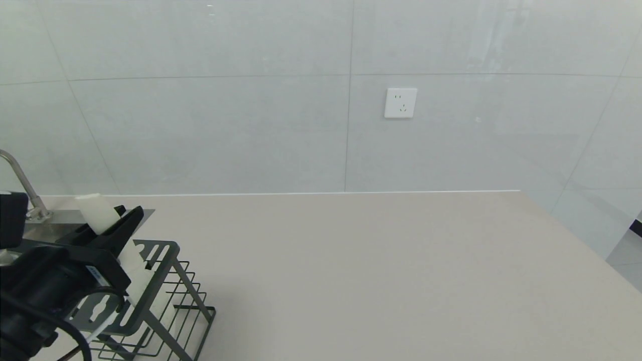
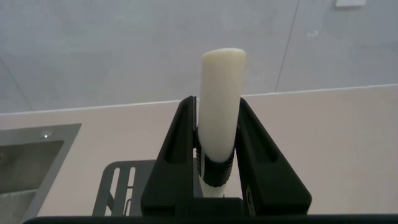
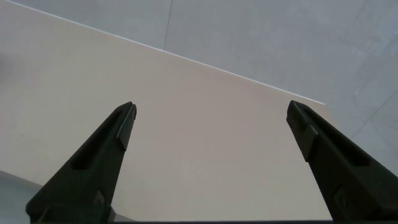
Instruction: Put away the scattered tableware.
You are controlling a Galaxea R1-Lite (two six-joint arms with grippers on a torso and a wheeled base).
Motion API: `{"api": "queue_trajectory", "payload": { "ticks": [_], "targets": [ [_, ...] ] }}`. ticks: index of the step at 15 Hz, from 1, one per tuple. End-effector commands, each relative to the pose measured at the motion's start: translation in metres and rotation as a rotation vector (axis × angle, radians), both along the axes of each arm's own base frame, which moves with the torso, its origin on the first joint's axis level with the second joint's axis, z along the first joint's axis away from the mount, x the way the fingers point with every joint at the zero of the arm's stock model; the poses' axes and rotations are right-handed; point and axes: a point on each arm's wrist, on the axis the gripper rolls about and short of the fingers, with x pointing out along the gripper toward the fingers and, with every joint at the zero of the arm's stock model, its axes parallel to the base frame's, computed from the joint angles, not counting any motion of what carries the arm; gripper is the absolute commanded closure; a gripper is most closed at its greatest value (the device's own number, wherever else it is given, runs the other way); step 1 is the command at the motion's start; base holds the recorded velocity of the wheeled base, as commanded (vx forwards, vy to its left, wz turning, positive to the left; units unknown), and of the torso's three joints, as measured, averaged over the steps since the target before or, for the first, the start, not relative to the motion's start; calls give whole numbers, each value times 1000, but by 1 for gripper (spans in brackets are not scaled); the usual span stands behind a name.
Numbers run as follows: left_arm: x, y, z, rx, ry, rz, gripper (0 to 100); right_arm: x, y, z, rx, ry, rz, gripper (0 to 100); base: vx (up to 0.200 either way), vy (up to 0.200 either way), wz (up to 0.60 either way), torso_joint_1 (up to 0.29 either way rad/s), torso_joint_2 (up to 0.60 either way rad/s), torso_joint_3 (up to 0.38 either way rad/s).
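My left gripper [image 1: 122, 229] is shut on a long cream-white utensil handle [image 1: 97, 212] at the lower left of the head view, just above a dark grey wire drying rack [image 1: 173, 281]. The utensil slants downward, and its lower part lies inside the rack. In the left wrist view the handle [image 2: 222, 93] stands up between the two black fingers [image 2: 177, 143], with a black band low on it; the left gripper [image 2: 217, 106] hangs over the rack [image 2: 121, 180]. My right gripper [image 3: 211, 115] is open above the bare beige counter [image 3: 205, 130], with nothing between its fingers.
A steel sink [image 1: 45, 228] with a curved faucet [image 1: 20, 180] sits behind the rack at the far left. The beige counter [image 1: 376, 276] stretches wide to the right, with its edge at the far right. A white socket [image 1: 400, 103] is on the tiled wall.
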Motion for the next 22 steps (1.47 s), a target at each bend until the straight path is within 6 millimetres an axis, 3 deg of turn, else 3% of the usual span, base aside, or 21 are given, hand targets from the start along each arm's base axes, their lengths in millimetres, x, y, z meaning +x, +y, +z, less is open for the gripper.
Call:
{"api": "queue_trajectory", "payload": {
  "ticks": [1, 15, 16, 22],
  "targets": [
    [0, 0, -4, 9, 15, 0, 100, 0, 0, 0, -1, 0, 0, 0, 0, 0, 0, 0, 0, 0],
    [-12, 6, -35, 67, 132, 0, 100, 0, 0, 0, 0, -2, 0, 0, 0, 0, 0, 0, 0, 0],
    [-12, 6, -34, 68, 129, -2, 0, 0, 0, 0, 0, -1, 0, 0, 0, 0, 0, 0, 0, 0],
    [-13, 4, -29, 59, 98, -19, 0, 0, 0, 0, 0, -1, 0, 0, 0, 0, 0, 0, 0, 0]
  ]
}}
